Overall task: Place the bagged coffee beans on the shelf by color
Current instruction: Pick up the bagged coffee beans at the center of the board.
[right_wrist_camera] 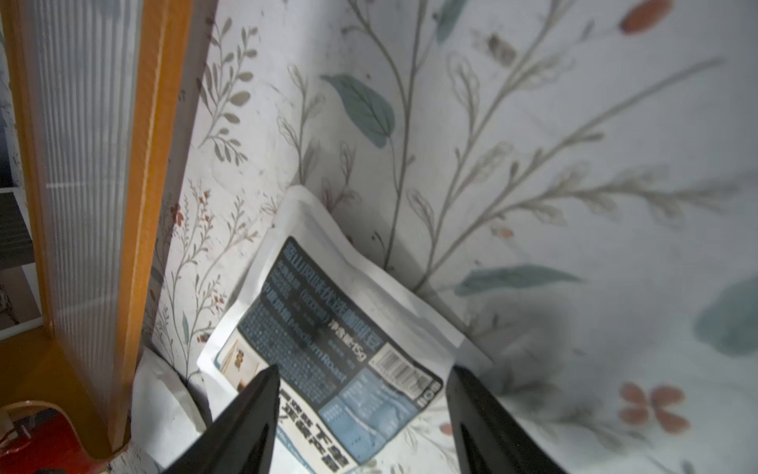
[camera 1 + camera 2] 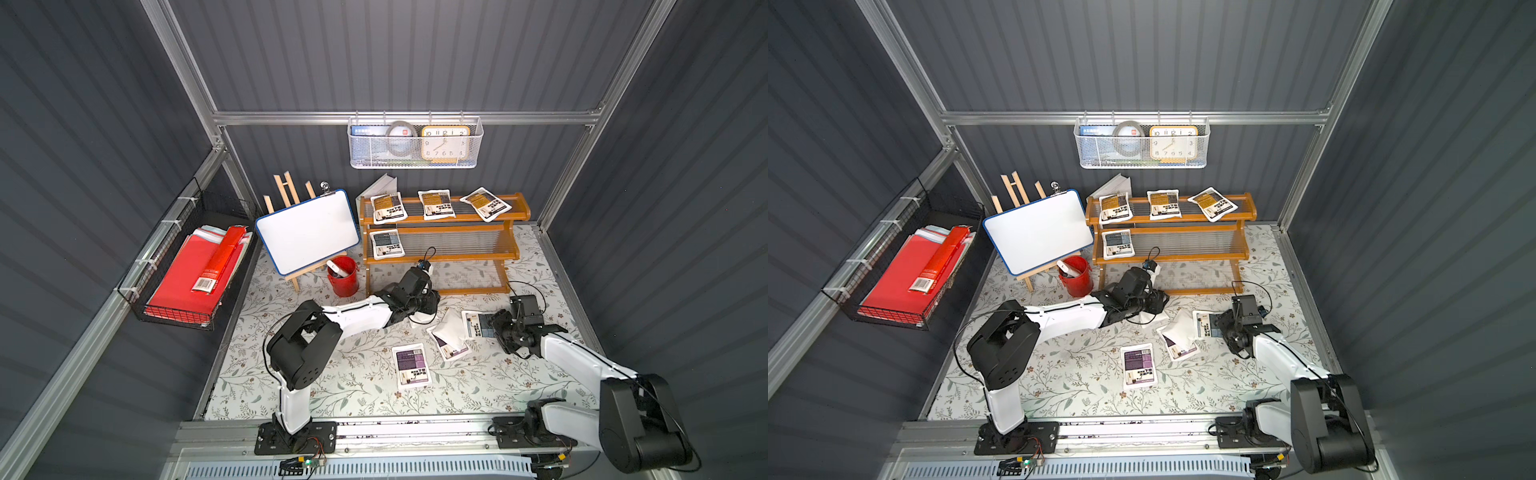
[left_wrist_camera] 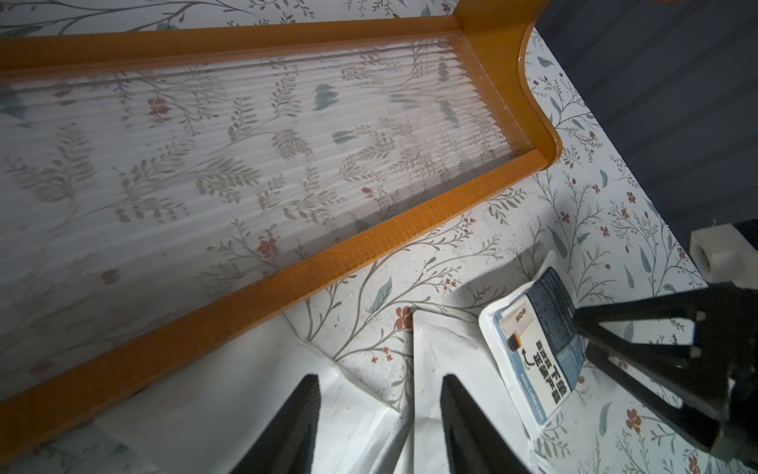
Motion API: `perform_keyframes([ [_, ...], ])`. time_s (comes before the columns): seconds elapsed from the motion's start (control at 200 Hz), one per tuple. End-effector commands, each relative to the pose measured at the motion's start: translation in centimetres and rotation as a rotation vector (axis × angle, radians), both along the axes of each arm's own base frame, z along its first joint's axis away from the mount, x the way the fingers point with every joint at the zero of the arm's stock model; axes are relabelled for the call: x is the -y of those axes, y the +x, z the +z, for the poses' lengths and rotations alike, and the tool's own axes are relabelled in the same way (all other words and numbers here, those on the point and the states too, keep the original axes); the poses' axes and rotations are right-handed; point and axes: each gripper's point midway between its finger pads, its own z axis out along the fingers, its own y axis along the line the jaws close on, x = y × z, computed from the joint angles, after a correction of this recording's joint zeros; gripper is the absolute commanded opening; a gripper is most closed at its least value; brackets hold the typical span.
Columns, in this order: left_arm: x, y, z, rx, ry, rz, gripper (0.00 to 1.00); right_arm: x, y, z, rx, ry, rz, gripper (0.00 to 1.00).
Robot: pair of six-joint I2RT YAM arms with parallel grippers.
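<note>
The floral surface point(image 2: 332, 386) is closed in by grey walls on three sides, and the shelf point(image 2: 457, 257) is set along its far edge, towards the far right corner. Somewhat under half of the work can be judged done. The top tier is filled by three amber-labelled pouches point(image 2: 436, 203), and a shelved blue-grey pouch point(image 2: 386, 244) is laid at the left end of the middle tier. The rest of that tier is bare, as is the bottom tier point(image 3: 246, 156). Five pouches are left on the surface in front of the shelf's middle. A lone purple pouch point(image 2: 410, 365) lies label up, nearest the front edge. A second purple pouch point(image 2: 453, 352) is half covered by a white-backed pouch point(image 2: 451, 326), and a loose blue-grey pouch point(image 1: 328, 328) lies just beside that pile. The colour of another face-down pouch point(image 3: 246, 390) cannot be told. The left gripper point(image 3: 379, 379) is placed low over this last pouch, its fingers about half parted, with nothing seen gripped between them. The right gripper point(image 1: 364, 369) is poised over the loose blue-grey pouch, fingers spread wide and nothing clamped. Room is tight here: the grippers are near each other, the bottom tier's front rail is just beside the left one, and a red bucket point(image 2: 343, 278) stands by the shelf's left leg. Open room is offered towards the front edge and the front left corner.
</note>
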Motion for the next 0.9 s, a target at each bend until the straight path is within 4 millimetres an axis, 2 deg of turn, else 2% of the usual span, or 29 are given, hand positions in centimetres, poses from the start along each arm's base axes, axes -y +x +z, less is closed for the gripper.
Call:
perform_keyframes([
  [0.0,0.3,-0.5,0.3,0.010,0.005,-0.040,0.52,0.3,3.1,0.8,0.051,-0.048,0.056,0.70],
  [0.155,0.4,-1.3,0.3,-0.006,-0.006,-0.073,0.52,-1.6,6.7,1.6,0.069,-0.018,0.185,0.70],
  [0.28,1.0,-1.6,0.5,-0.001,-0.025,-0.112,0.53,-2.4,7.5,3.4,0.125,-0.001,0.229,0.70],
  [0.4,2.3,-2.0,0.8,-0.010,-0.061,-0.177,0.53,-1.9,6.4,4.9,0.153,-0.020,0.216,0.70],
  [0.49,3.4,-1.9,0.8,-0.010,-0.078,-0.225,0.54,-2.2,4.8,5.1,0.153,0.014,0.216,0.70],
  [0.54,3.6,-2.0,-0.2,-0.021,-0.063,-0.235,0.54,-2.6,3.7,4.8,0.146,0.050,0.217,0.69],
  [0.55,4.3,-1.8,0.9,-0.009,-0.089,-0.255,0.54,-2.6,3.5,4.7,0.142,0.055,0.216,0.69],
  [0.565,4.7,-1.7,1.1,-0.007,-0.098,-0.265,0.55,-2.6,3.2,4.5,0.139,0.062,0.210,0.69],
  [0.59,4.9,-1.6,1.0,-0.010,-0.099,-0.273,0.55,-3.4,2.6,4.4,0.135,0.107,0.229,0.69],
  [0.72,5.9,-1.0,-0.3,-0.026,-0.098,-0.295,0.56,-4.2,0.4,2.8,0.104,0.201,0.210,0.68],
  [0.895,6.7,0.0,-1.7,-0.046,-0.100,-0.313,0.56,-4.7,0.2,2.7,0.148,0.246,0.201,0.66],
])
